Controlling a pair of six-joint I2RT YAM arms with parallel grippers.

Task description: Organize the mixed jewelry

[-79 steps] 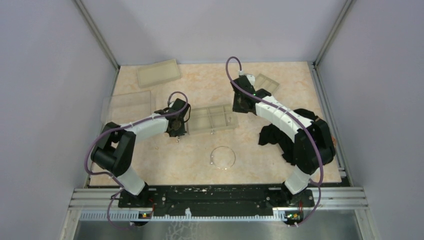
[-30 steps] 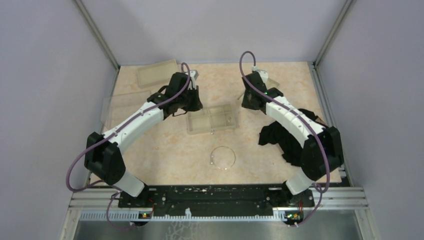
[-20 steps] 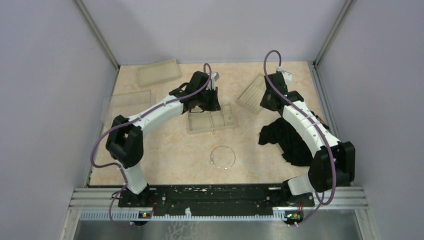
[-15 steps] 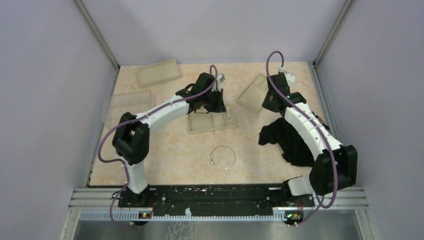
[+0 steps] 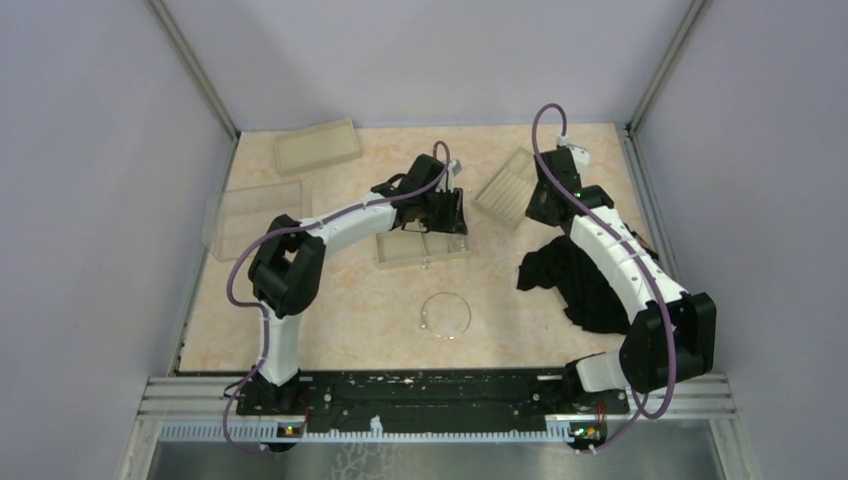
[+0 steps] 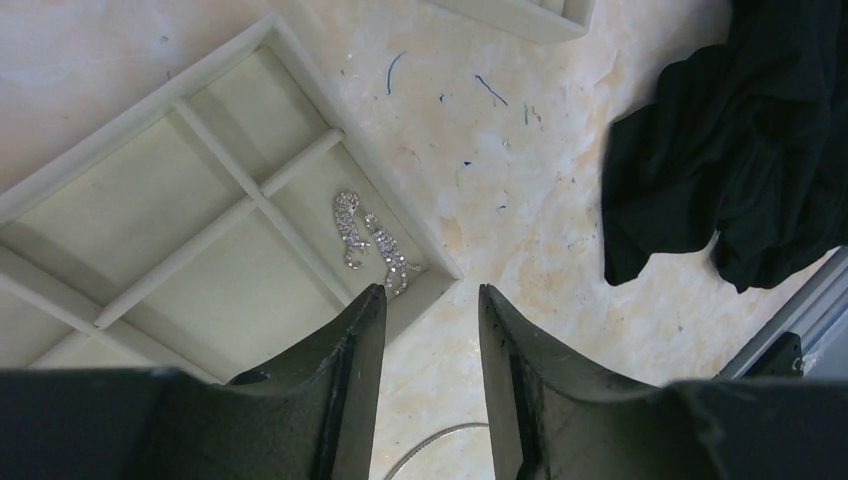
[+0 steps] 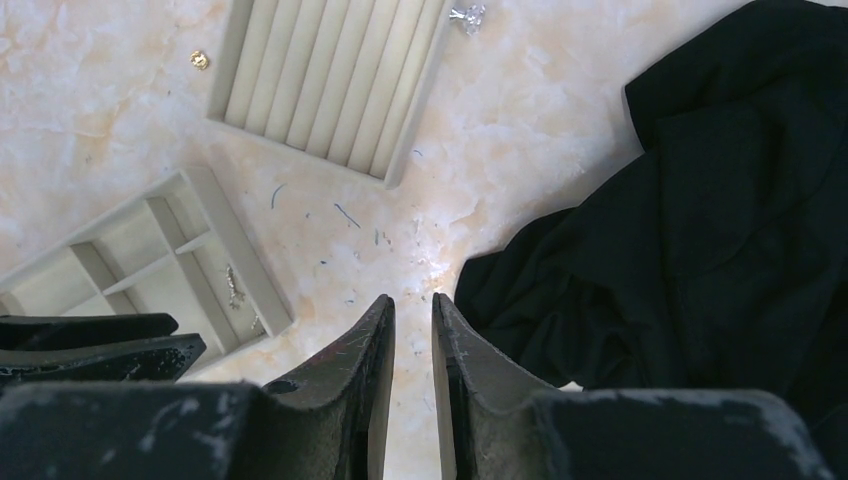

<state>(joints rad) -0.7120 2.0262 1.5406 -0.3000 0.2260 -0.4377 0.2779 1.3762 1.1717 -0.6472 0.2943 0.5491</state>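
Left hand (image 6: 428, 305): your fingers stand apart with nothing between them, over the near corner of the translucent beige compartment tray (image 6: 120, 145).
Sparkly silver chain pieces (image 6: 372, 240): you see them in that tray's corner cell.
Right hand (image 7: 411, 310): fingers almost together, empty, above bare worktop (image 7: 500, 180) beside the crumpled black cloth (image 7: 700, 230).
Ridged beige tray (image 7: 330, 80): beyond it, a small gold bit (image 7: 199, 60) and a silver bit (image 7: 467, 15) on either side.
Thin silver wire hoop (image 5: 446, 315): on the worktop, nearer the bases.

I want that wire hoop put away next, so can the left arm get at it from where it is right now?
Probably yes. The wire hoop lies alone on bare table, nearer the bases than the compartment tray where the left gripper hovers, empty and open. Nothing stands between them.
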